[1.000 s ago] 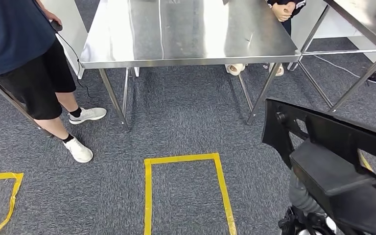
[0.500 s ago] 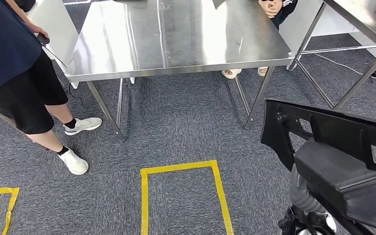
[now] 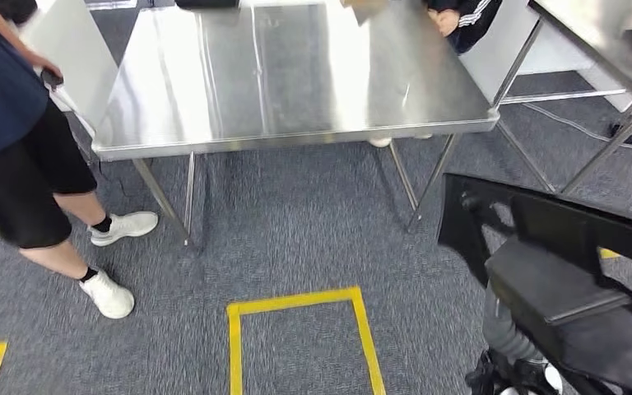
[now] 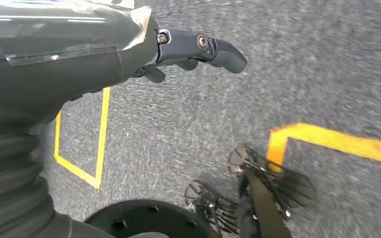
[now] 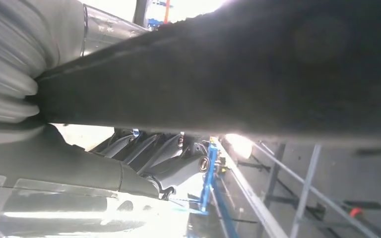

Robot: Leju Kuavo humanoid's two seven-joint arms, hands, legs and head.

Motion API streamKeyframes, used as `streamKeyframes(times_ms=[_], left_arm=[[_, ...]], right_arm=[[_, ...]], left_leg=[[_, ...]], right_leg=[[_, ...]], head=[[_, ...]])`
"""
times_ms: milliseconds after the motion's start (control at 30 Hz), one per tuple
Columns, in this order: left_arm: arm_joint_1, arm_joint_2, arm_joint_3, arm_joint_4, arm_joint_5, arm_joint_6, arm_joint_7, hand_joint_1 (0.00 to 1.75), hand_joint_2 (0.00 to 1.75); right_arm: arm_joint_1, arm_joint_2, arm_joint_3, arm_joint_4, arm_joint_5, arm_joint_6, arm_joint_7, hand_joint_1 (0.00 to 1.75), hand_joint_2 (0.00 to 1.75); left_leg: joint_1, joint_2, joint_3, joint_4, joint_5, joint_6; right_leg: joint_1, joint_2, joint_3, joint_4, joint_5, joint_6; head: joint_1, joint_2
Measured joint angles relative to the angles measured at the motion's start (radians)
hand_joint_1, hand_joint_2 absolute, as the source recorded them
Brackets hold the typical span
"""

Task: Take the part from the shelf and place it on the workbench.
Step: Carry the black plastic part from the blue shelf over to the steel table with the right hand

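Note:
A large flat black part point(image 3: 559, 280) with cut-outs fills the lower right of the head view, carried low in front of me. Its dark underside point(image 5: 258, 74) crosses the right wrist view, where my right hand point(image 5: 163, 156) grips it with the fingers wrapped beneath. The steel workbench point(image 3: 296, 90) stands ahead with a bare shiny top, and the part is well short of its front edge. My left hand point(image 4: 188, 49) hangs over the grey carpet, holding nothing, its fingers loosely extended.
A person in a dark shirt and black shorts point(image 3: 16, 156) stands at the bench's left corner. Another person's arm point(image 3: 461, 16) rests at the far right edge. A second steel table point(image 3: 601, 49) stands to the right. A yellow tape rectangle point(image 3: 296, 300) marks the carpet.
The whole view has shifted: the workbench now sits lower and larger in the picture, and the tape rectangle has slid down. The part stays held at the same spot in view.

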Motion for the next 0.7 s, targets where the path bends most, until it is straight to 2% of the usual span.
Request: streamKeyframes(times_ms=[33, 67, 100, 133, 167, 200, 233, 267, 300, 333, 367, 400, 433, 467, 500, 567, 600, 633, 667, 700], left_arm=[[0.000, 0.000, -0.001, 0.000, -0.001, -0.002, 0.000, 0.00, 1.75], [0.000, 0.000, -0.002, 0.000, -0.001, -0.003, 0.000, 0.00, 1.75], [0.001, 0.000, -0.003, 0.000, -0.002, -0.003, 0.000, 0.00, 1.75], [0.002, 0.000, -0.004, 0.000, -0.004, -0.003, 0.000, 0.00, 1.75], [0.004, 0.000, -0.004, 0.000, -0.006, -0.004, 0.000, 0.00, 1.75], [0.005, 0.000, -0.004, 0.000, -0.007, -0.004, 0.000, 0.00, 1.75], [0.007, 0.001, -0.005, 0.000, -0.009, -0.005, 0.000, 0.00, 1.75], [0.008, 0.001, -0.005, -0.001, -0.009, -0.005, 0.001, 0.00, 1.75], [0.009, 0.002, -0.005, -0.001, -0.010, -0.006, 0.001, 0.00, 1.75], [0.007, 0.003, -0.006, -0.001, -0.010, -0.007, 0.002, 0.00, 1.75], [0.004, 0.003, -0.008, -0.001, -0.011, -0.008, 0.002, 0.00, 1.75], [0.000, 0.003, -0.010, -0.001, -0.011, -0.009, 0.002, 0.00, 1.75], [-0.004, 0.003, -0.012, -0.001, -0.011, -0.010, 0.003, 0.00, 1.75], [-0.006, 0.003, -0.014, -0.001, -0.012, -0.011, 0.003, 0.00, 1.75], [-0.006, 0.003, -0.015, -0.001, -0.013, -0.012, 0.003, 0.00, 1.75], [-0.004, 0.005, -0.016, -0.001, -0.014, -0.013, 0.003, 0.00, 1.75], [-0.002, 0.006, -0.016, -0.001, -0.015, -0.014, 0.004, 0.00, 1.75], [-0.001, 0.006, -0.016, -0.001, -0.016, -0.015, 0.004, 0.00, 1.75], [0.000, 0.007, -0.016, -0.001, -0.017, -0.016, 0.004, 0.00, 1.75], [0.001, 0.008, -0.016, -0.001, -0.018, -0.017, 0.004, 0.00, 1.75]], right_arm=[[0.001, 0.000, 0.000, 0.000, 0.000, -0.001, 0.000, 1.75, 1.75], [0.003, 0.000, -0.001, 0.000, 0.001, -0.001, 0.000, 1.75, 1.75], [0.005, 0.000, -0.002, 0.000, 0.001, -0.002, 0.000, 1.75, 1.75], [0.006, 0.000, -0.002, 0.001, 0.002, -0.002, 0.000, 1.75, 1.75], [0.007, 0.000, -0.003, 0.001, 0.003, -0.002, 0.000, 1.75, 1.75], [0.008, 0.000, -0.004, 0.001, 0.004, -0.002, 0.000, 1.75, 1.75], [0.010, 0.000, -0.004, 0.002, 0.005, -0.002, 0.000, 1.75, 1.75], [0.012, 0.001, -0.004, 0.004, 0.006, -0.002, 0.000, 1.75, 1.75], [0.013, 0.002, -0.005, 0.005, 0.007, -0.002, -0.001, 1.75, 1.75], [0.013, 0.003, -0.005, 0.006, 0.007, -0.001, -0.001, 1.75, 1.75], [0.011, 0.004, -0.006, 0.006, 0.008, -0.001, -0.001, 1.75, 1.75], [0.010, 0.005, -0.007, 0.006, 0.008, -0.001, -0.002, 1.75, 1.75], [0.008, 0.006, -0.008, 0.005, 0.008, 0.000, -0.002, 1.75, 1.75], [0.008, 0.008, -0.009, 0.005, 0.009, 0.001, -0.002, 1.75, 1.75], [0.008, 0.009, -0.009, 0.005, 0.009, 0.001, -0.002, 1.75, 1.75], [0.008, 0.012, -0.010, 0.006, 0.011, 0.002, -0.003, 1.75, 1.75], [0.008, 0.013, -0.010, 0.006, 0.011, 0.002, -0.003, 1.75, 1.75], [0.008, 0.013, -0.010, 0.006, 0.012, 0.002, -0.003, 1.75, 1.75], [0.008, 0.014, -0.011, 0.006, 0.013, 0.002, -0.003, 1.75, 1.75], [0.008, 0.014, -0.011, 0.006, 0.014, 0.003, -0.003, 1.75, 1.75]], left_leg=[[0.001, -0.001, 0.011, -0.003, -0.010, 0.001], [0.003, -0.002, 0.022, -0.005, -0.021, 0.001], [0.004, -0.004, 0.036, -0.006, -0.033, -0.001], [0.006, -0.006, 0.053, -0.006, -0.047, -0.003], [0.007, -0.008, 0.071, -0.006, -0.062, -0.006], [0.008, -0.009, 0.087, -0.006, -0.078, -0.011], [0.007, -0.009, 0.104, -0.005, -0.096, -0.016], [0.005, -0.009, 0.117, -0.006, -0.112, -0.022], [0.003, -0.007, 0.132, -0.007, -0.126, -0.029], [0.002, -0.006, 0.145, -0.004, -0.131, -0.034], [0.003, -0.004, 0.144, 0.012, -0.125, -0.040], [0.005, -0.002, 0.131, 0.049, -0.108, -0.044], [0.007, 0.001, 0.099, 0.104, -0.088, -0.048], [0.008, 0.004, 0.053, 0.170, -0.077, -0.051], [0.009, 0.007, 0.004, 0.230, -0.086, -0.054], [0.009, 0.009, -0.083, 0.300, -0.157, -0.059], [0.009, 0.009, -0.112, 0.303, -0.193, -0.059], [0.009, 0.009, -0.130, 0.286, -0.209, -0.058], [0.009, 0.010, -0.136, 0.248, -0.195, -0.055], [0.007, 0.010, -0.134, 0.193, -0.148, -0.049]], right_leg=[[-0.002, -0.001, -0.050, 0.055, -0.023, -0.002], [-0.004, -0.001, -0.092, 0.087, -0.054, -0.006], [-0.007, -0.002, -0.120, 0.092, -0.081, -0.007], [-0.010, -0.002, -0.137, 0.070, -0.092, -0.001], [-0.014, -0.004, -0.143, 0.026, -0.076, 0.011], [-0.019, -0.008, -0.143, -0.032, -0.026, 0.029], [-0.021, -0.015, -0.139, -0.085, 0.039, 0.044], [-0.020, -0.022, -0.130, -0.122, 0.096, 0.047], [-0.019, -0.027, -0.121, -0.142, 0.138, 0.040], [-0.017, -0.029, -0.111, -0.146, 0.150, 0.024], [-0.016, -0.026, -0.097, -0.146, 0.147, 0.006], [-0.019, -0.024, -0.086, -0.149, 0.142, -0.007], [-0.020, -0.023, -0.073, -0.152, 0.134, -0.019], [-0.021, -0.022, -0.060, -0.156, 0.125, -0.029], [-0.020, -0.022, -0.047, -0.159, 0.114, -0.037], [-0.019, -0.018, -0.021, -0.162, 0.090, -0.044], [-0.019, -0.015, -0.006, -0.163, 0.078, -0.044], [-0.018, -0.012, 0.011, -0.163, 0.065, -0.044], [-0.018, -0.011, 0.028, -0.163, 0.051, -0.042], [-0.018, -0.011, 0.043, -0.164, 0.037, -0.040]], head=[[0.000, 0.000], [0.001, 0.000], [0.001, 0.000], [0.001, 0.000], [0.001, 0.000], [0.001, 0.000], [0.001, 0.000], [0.001, 0.000], [-0.001, 0.000], [-0.002, 0.000], [-0.003, 0.000], [-0.005, 0.000], [-0.005, 0.000], [-0.007, 0.000], [-0.006, 0.000], [-0.007, 0.000], [-0.007, 0.000], [-0.007, 0.000], [-0.007, 0.000], [-0.007, 0.000]])
